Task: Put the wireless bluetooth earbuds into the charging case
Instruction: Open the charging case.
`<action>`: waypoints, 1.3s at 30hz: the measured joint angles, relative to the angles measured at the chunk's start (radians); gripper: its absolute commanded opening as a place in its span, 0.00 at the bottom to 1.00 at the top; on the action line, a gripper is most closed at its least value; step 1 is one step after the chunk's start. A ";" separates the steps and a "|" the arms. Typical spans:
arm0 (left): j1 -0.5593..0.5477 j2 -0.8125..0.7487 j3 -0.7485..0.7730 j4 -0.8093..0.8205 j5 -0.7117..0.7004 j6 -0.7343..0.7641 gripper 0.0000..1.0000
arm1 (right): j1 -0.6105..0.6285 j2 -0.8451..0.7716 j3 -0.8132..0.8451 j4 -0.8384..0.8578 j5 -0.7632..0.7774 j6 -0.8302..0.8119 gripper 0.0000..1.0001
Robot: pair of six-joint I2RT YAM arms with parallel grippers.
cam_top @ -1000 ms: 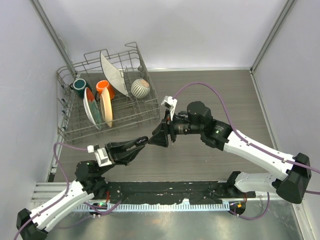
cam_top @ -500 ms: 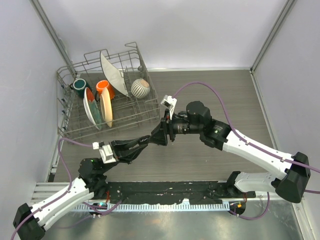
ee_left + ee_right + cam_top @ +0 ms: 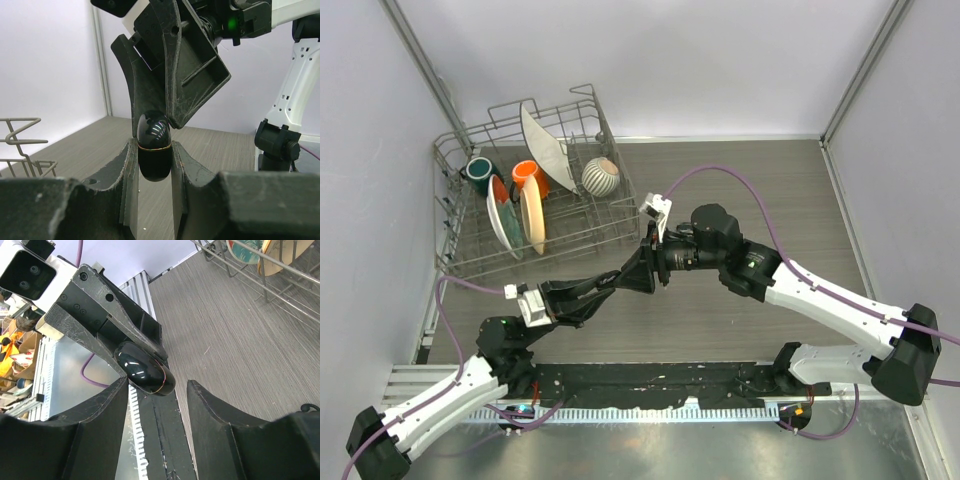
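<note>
Glossy black oval charging case, smooth plastic w/ thin seam line round it, is clamped btwn fingers of matte black left gripper, held above grey wood-grain tabletop. Long axis runs along those fingers, free end pointing twd right gripper. Right jaws stand apart, either side of case.

Seen from above, bare grey wood-grain tabletop lies free from 12 to 3 o'clock. A wire dish rack full of crockery blocks 10 to 11 o'clock. Mid-table the left gripper, clamped on a glossy black oval case, meets the right gripper, whose parted fingers leave only slim gaps beside the case. The white-and-black right arm bars 4 o'clock.
</note>
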 measured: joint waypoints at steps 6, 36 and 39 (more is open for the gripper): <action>0.001 0.001 0.000 -0.001 0.002 0.000 0.00 | 0.002 0.000 0.000 -0.001 0.016 -0.004 0.53; 0.021 0.027 -0.006 0.006 0.071 -0.024 0.00 | 0.016 0.009 0.000 -0.007 0.048 0.085 0.49; 0.018 0.018 -0.016 -0.002 0.111 -0.033 0.00 | 0.012 0.011 0.000 0.027 0.080 0.093 0.49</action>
